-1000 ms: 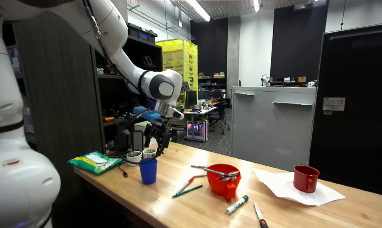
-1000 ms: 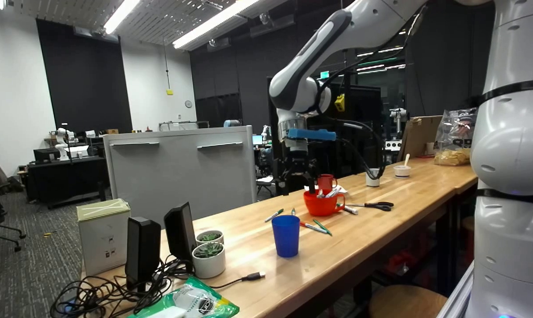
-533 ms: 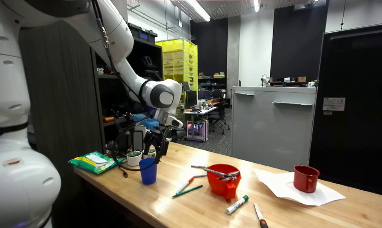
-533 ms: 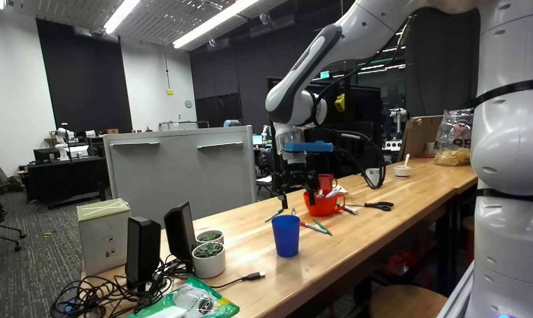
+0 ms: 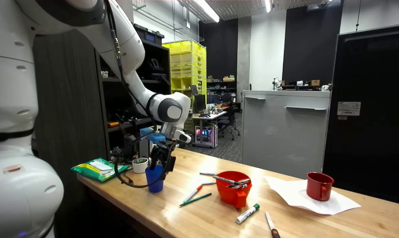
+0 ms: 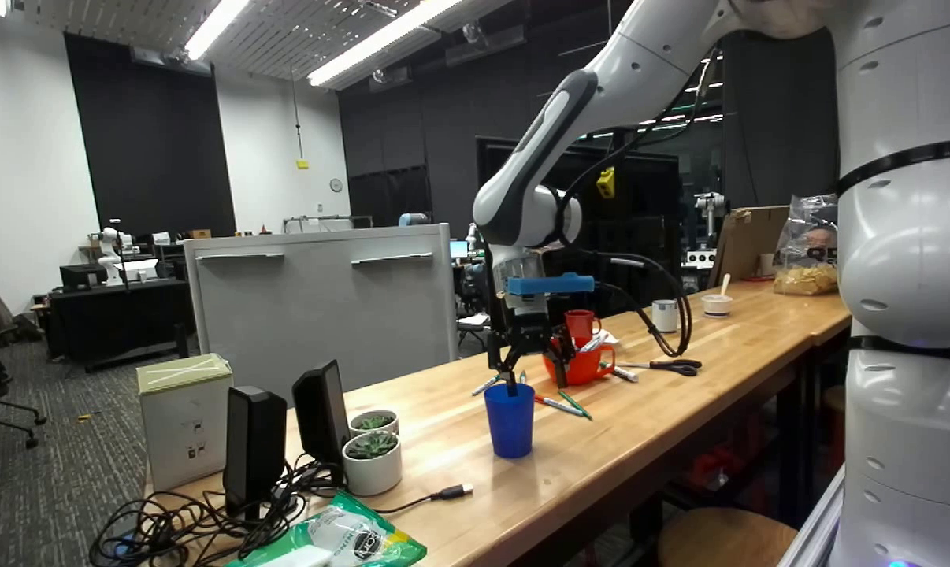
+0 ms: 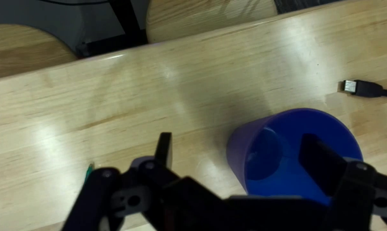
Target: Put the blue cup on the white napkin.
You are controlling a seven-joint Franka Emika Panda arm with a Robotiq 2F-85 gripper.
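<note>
The blue cup (image 5: 155,185) stands upright on the wooden table in both exterior views (image 6: 510,425), near the potted plants. My gripper (image 6: 536,387) is open, pointing down just above the cup. In the wrist view the gripper (image 7: 238,142) straddles the cup's near wall: one finger (image 7: 322,160) is over or in the cup's mouth, the other (image 7: 163,150) is outside, apart from the wall. The white napkin (image 5: 290,193) lies at the far end in an exterior view, with the dark red cup (image 5: 319,186) standing on it. Elsewhere it is mostly hidden.
A red bowl (image 5: 231,193) full of markers stands between cup and napkin. Loose pens (image 5: 195,200), a green-capped marker (image 5: 247,214) and scissors (image 6: 676,367) lie around it. Potted plants (image 6: 372,465), speakers (image 6: 254,449), a cable plug (image 7: 366,89) and a green packet (image 6: 341,535) are near the cup.
My gripper has come down toward the blue cup, bringing one finger to the cup's mouth. The jaws stay open. The cup, napkin and other objects have not moved.
</note>
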